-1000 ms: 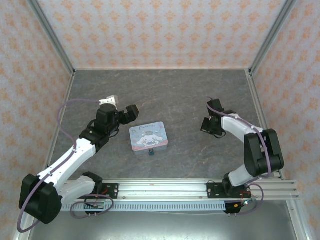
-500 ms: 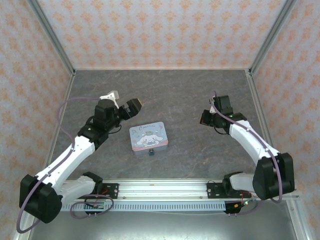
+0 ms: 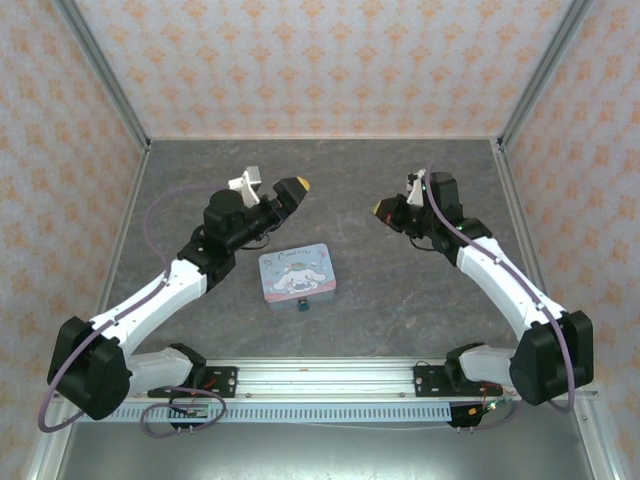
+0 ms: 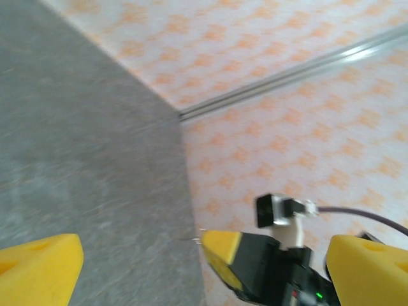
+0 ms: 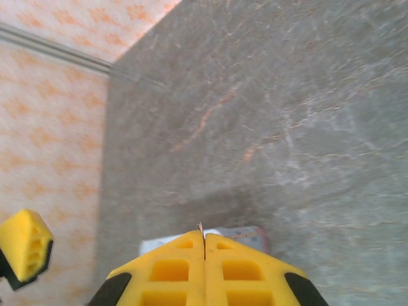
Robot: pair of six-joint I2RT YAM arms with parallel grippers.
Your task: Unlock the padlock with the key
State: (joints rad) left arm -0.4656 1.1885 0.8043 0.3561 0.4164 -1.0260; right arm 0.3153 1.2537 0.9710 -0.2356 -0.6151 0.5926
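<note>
1. Both arms have swung up and inward. The left gripper (image 3: 283,192) and right gripper (image 3: 383,209) now face each other above the worktop (image 3: 350,165), near but apart.
2. The left fingers (image 4: 38,268) are spread wide. The right fingers (image 5: 172,268) are pressed together on a thin sliver, seemingly the key (image 5: 201,232).
3. The padlock (image 3: 302,304) lies untouched at 6 o'clock of the tin (image 3: 295,270). I'd judge a key handover comes first.

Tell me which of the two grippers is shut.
The right gripper: its yellow fingers press flat together, pinching a thin sliver, likely the key. The left gripper has its fingers standing wide apart.
</note>
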